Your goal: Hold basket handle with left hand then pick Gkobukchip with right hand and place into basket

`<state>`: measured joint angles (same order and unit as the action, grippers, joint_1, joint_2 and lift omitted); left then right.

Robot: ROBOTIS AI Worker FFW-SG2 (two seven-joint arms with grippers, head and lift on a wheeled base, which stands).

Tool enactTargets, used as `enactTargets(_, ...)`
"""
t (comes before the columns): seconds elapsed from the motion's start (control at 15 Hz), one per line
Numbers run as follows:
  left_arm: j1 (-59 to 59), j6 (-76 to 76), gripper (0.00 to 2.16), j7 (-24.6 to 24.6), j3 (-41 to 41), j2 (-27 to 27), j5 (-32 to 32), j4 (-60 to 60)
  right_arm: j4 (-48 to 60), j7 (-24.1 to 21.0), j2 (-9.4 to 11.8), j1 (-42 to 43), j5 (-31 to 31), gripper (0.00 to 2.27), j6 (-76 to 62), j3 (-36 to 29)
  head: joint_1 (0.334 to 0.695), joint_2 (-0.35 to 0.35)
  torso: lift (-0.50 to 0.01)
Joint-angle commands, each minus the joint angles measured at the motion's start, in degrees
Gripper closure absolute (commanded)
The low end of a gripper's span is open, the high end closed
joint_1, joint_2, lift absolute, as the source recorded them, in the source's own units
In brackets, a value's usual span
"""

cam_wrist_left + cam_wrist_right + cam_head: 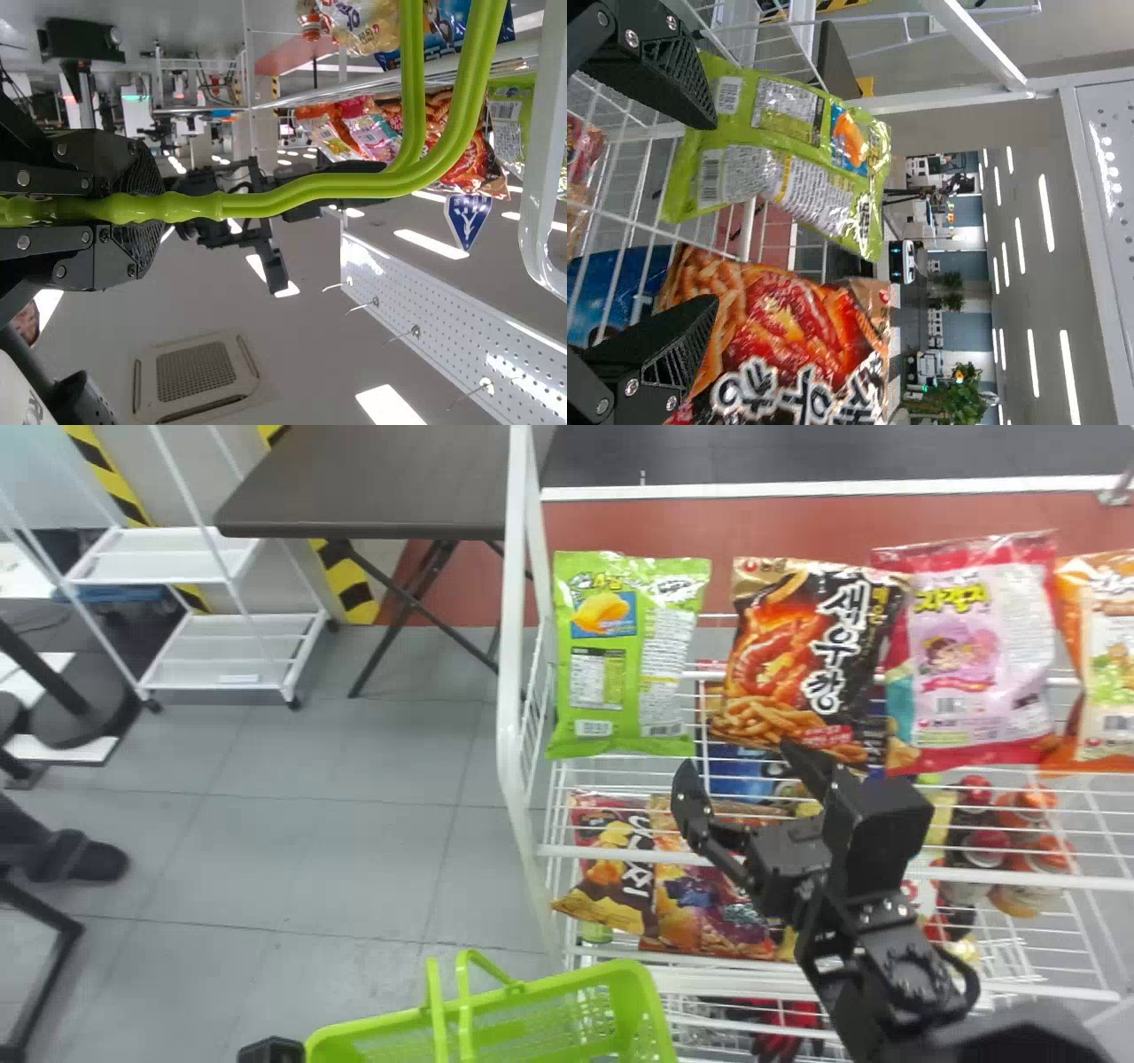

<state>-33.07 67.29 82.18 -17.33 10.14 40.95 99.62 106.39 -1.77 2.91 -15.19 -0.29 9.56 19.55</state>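
The left pincer (146, 212) pinches the lime-green plastic basket handle (464, 1005), lower centre. Picking seems underway: the black right pincer (737, 760), right of centre, is spread, needing alignment before closing. Which glossy foil packet (797, 651) is Gkobukchip, I cannot tell.

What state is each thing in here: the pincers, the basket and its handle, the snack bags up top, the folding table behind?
Left pincer: closed around the handle.
Handle: raised, gripped.
Basket: open-topped side up.
Right pincer: open, holding nothing.
Green bag: upright, looks sealed.
Dark shrimp bag: upright, looks sealed.
Pink bag: upright, looks sealed.
Folding table: unfolded, standing.
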Motion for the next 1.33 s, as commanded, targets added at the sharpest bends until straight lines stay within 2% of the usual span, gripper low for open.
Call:
enactTargets(0.0, 0.2, 0.0, 2.15, 0.0, 0.1, 0.1, -0.2, 0.0, -1.0, -0.5, -1.0, 4.4, 0.1, 0.12, 4.3, 2.2, 0.695, 0.175, 0.000)
enactTargets(0.13, 0.3, 0.0, 2.15, -0.1, 0.2, 0.1, -0.2, 0.0, -2.7, -1.5, -1.2, 7.6, -0.1, 0.12, 6.0, 4.6, 0.695, 0.198, 0.000)
enactTargets(0.33, 0.4, 0.2, 2.15, 0.0, 0.1, 0.3, -0.2, 0.0, -7.3, -2.4, -3.0, 13.0, -0.1, 0.12, 8.3, 6.6, 0.695, 0.244, 0.000)
enactTargets(0.47, 0.4, 0.2, 2.15, 0.0, 0.1, 0.5, -0.2, -0.1, -11.5, -2.5, -3.0, 17.7, -0.7, 0.12, 10.1, 7.1, 0.695, 0.262, 0.000)
enactTargets(1.27, 1.8, 0.2, 2.15, 0.0, 0.3, 1.6, -0.1, -1.4, -30.2, -3.4, -3.0, 34.4, -2.1, 0.15, 14.3, 11.0, 0.695, 0.255, 0.000)
